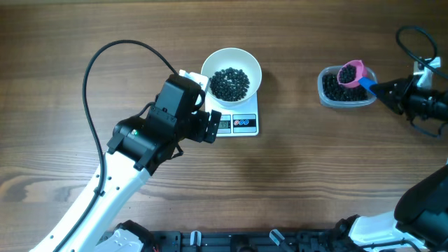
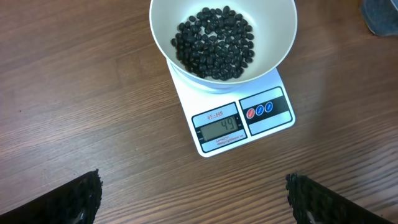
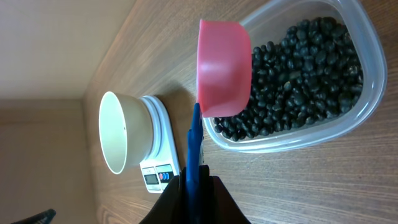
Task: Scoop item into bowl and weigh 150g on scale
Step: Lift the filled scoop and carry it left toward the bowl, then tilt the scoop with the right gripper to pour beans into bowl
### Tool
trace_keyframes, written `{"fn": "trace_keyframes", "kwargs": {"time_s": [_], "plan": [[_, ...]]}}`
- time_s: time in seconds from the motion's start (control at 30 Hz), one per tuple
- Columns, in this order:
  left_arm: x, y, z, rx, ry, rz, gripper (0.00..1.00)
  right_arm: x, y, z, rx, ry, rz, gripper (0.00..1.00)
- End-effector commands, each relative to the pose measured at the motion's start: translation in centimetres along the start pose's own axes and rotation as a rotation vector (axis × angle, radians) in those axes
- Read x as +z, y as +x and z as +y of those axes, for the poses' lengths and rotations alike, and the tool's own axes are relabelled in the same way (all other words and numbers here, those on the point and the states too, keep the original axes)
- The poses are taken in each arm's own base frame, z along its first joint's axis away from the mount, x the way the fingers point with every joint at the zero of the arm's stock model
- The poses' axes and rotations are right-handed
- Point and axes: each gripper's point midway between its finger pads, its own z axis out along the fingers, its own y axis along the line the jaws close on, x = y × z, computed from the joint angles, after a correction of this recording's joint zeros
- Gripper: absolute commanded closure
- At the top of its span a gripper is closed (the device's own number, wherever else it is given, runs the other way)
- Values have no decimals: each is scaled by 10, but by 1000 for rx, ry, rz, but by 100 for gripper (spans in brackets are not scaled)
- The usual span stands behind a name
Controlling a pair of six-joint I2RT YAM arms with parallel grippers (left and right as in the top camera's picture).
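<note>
Overhead: bowl [image 1: 231,72] w/ a dark pile of beans [image 1: 229,82] sits on the scale [image 1: 241,124], covering its 12 o'clock end; the display end shows at 6. Left gripper [image 1: 204,112] is at the scale's 9 o'clock edge, over the table [image 1: 294,175]. Well apart at 3 o'clock, a clear tub [image 1: 345,87] holds more beans; a pink scoop [image 1: 351,72] is over it, its blue handle [image 1: 367,84] running to the right gripper [image 1: 392,91]. Left wrist: bowl & beans at 12, display [image 2: 219,129] reads 49, red & blue buttons at its 3. Fingertips [image 2: 74,199] sit at the frame's bottom corners, jaws wide apart, nothing between. Right wrist: right gripper clamped tight on the handle at 6, scoop cup at 12 against the tub rim, over the beans. Bowl & scale at 8, far off.
</note>
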Motion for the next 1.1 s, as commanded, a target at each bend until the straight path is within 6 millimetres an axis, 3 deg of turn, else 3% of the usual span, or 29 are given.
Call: {"fn": "trace_keyframes", "kwargs": {"time_s": [0.0, 0.2, 0.33, 0.53, 0.8, 1.07], "plan": [[2, 2, -1, 12, 8, 6, 0, 0, 0, 16, 29, -116, 7, 96], [2, 2, -1, 13, 8, 7, 0, -13, 1, 65, 46, -408, 8, 96], [2, 2, -1, 13, 9, 6, 0, -19, 2, 84, 56, -520, 19, 96], [2, 2, -1, 13, 9, 6, 0, -10, 14, 108, 40, -592, 82, 96], [2, 2, -1, 12, 8, 7, 0, 29, 52, 151, -83, -624, 243, 96], [2, 2, -1, 13, 8, 6, 0, 92, 100, 162, -324, -415, 373, 96]]}}
